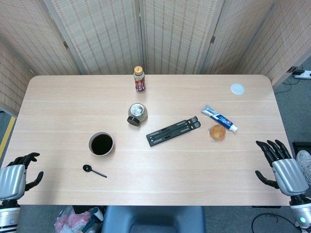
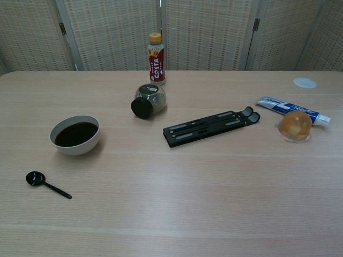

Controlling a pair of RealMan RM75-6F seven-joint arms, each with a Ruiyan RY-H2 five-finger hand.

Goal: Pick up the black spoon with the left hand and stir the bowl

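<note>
Beside the black spoon (image 1: pixel 93 170), the bowl (image 1: pixel 101 143) holds dark liquid; both hands (image 1: pixel 19 175) (image 1: pixel 281 162) spread, empty

One of each on my table, eight things in all.
Nearest my left hand (image 1: pixel 17 175): one black spoon (image 1: pixel 93 170), one bowl (image 1: pixel 101 143). Farther off: one jar (image 1: pixel 137 114), one bottle (image 1: pixel 139 79), one black stand (image 1: pixel 173 131). Toward my right hand (image 1: pixel 282 165): one toothpaste tube (image 1: pixel 219 118), one jelly cup (image 1: pixel 216 132), one white lid (image 1: pixel 237 88).

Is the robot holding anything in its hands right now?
No, nothing. The left hand and right hand are both empty at the table's edges, fingers apart. The black spoon lies untouched on the table beside the bowl.
</note>
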